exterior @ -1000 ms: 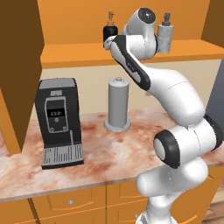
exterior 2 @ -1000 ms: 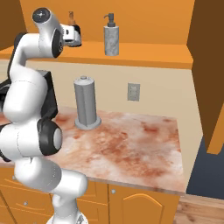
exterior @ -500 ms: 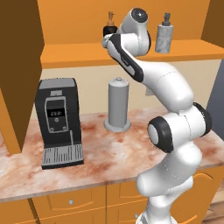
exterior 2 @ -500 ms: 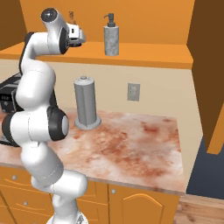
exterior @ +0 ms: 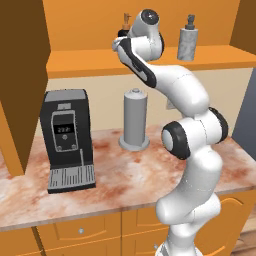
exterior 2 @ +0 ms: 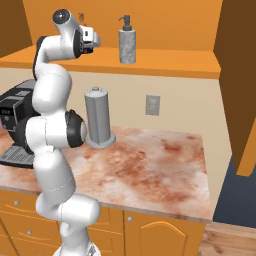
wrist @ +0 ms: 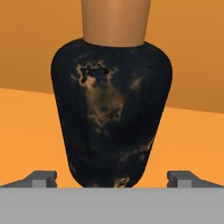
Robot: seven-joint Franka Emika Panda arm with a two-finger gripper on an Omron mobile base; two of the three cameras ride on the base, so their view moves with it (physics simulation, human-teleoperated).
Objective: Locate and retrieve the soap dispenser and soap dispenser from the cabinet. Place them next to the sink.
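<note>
The black soap dispenser (wrist: 111, 113) with a copper-orange pump stands on the cabinet's orange shelf board (exterior: 85, 66). In the hand view it fills the middle, and my gripper (wrist: 112, 179) is open with one fingertip (wrist: 41, 178) on each side of its base, not touching. From the left base view the black bottle (exterior: 123, 30) is partly hidden behind my gripper (exterior: 125, 41). The mottled grey soap dispenser (exterior: 188, 42) (exterior 2: 127, 44) stands further right on the same shelf. My gripper (exterior 2: 95, 40) is level with the shelf. The sink is out of view.
A black coffee machine (exterior: 67, 140) stands at the left of the marbled counter (exterior 2: 155, 165). A tall plain grey cylinder (exterior: 134, 120) (exterior 2: 98, 117) stands below the shelf by the wall. Open cabinet doors (exterior: 20, 75) (exterior 2: 242, 75) flank the shelf.
The arm has stretched up and in toward the shelf, bringing the open gripper closer around the black dispenser. The bottles have not moved.
</note>
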